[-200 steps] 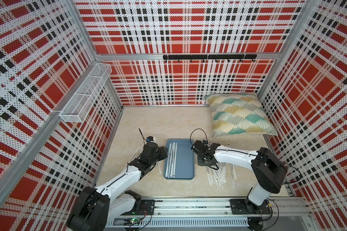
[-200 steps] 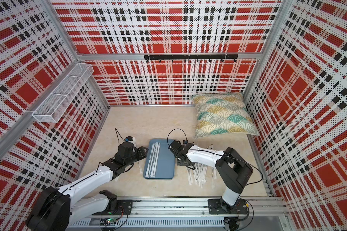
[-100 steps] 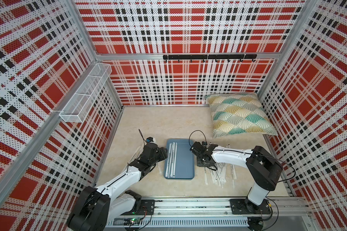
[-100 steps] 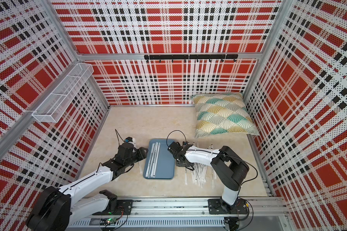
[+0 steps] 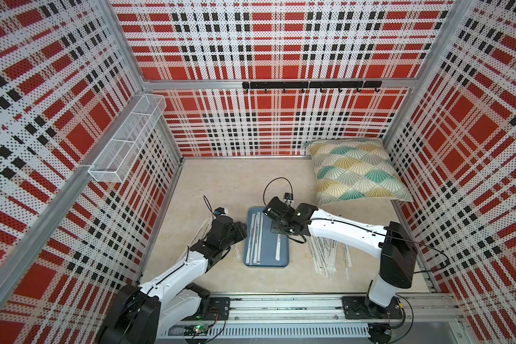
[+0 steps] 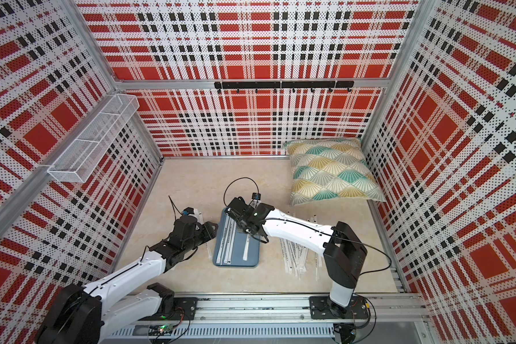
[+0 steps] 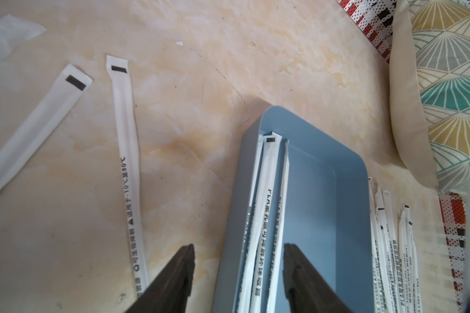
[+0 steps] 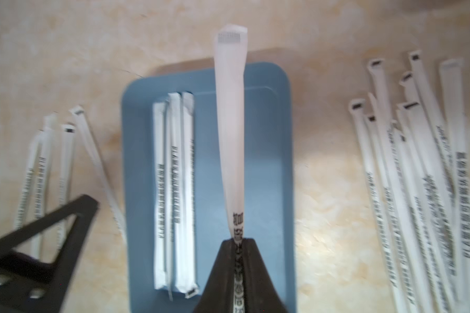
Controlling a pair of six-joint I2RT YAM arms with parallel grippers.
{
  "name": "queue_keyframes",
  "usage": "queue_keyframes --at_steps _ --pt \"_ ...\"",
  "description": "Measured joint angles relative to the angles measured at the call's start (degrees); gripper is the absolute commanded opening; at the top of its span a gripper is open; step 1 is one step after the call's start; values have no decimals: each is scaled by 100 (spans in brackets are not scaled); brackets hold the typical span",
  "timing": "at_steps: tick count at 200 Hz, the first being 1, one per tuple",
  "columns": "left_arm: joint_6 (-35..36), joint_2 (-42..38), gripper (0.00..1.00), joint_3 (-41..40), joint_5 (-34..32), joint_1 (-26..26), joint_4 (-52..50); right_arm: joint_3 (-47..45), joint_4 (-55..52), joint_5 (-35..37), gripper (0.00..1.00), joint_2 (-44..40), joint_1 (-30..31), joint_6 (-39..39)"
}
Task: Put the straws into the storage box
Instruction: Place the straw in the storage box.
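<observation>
The slate-blue storage box [image 5: 268, 259] [image 6: 252, 259] lies between the arms with three straws [image 5: 255, 238] [image 8: 174, 189] along its left side. My right gripper [image 5: 276, 229] [image 8: 237, 241] hangs over the box's right half, shut on the middle of a wrapped straw [image 5: 278, 247] [image 8: 229, 122] that reaches along the box toward me. My left gripper [image 5: 242, 230] [image 7: 238, 257] is open and empty, its fingers astride the box's left wall [image 7: 244, 189]. More straws lie in a pile [image 5: 328, 256] [image 8: 418, 189] right of the box.
Several loose straws [image 5: 204, 226] [image 7: 126, 162] lie on the table left of the box, under the left arm. A patterned pillow [image 5: 355, 172] fills the back right corner. A white wire basket [image 5: 125, 140] hangs on the left wall.
My right gripper has closed on a straw and moved left from beside the pile to over the box. The left arm has barely moved.
</observation>
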Motion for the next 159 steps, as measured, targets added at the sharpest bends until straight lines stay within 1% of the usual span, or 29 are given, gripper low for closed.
queue_keyframes --at_steps 29,56,113,159 --pt "-24 -9 61 37 -81 39 -68 564 293 85 14 970 63 63" --pt "-61 -111 62 37 -151 175 -186 603 398 -63 14 1539 79 70" --pt "-57 -181 62 37 -168 251 -221 638 483 -326 15 1707 81 28" --pt "-33 -181 58 37 -153 323 -232 763 522 -490 16 1991 81 -48"
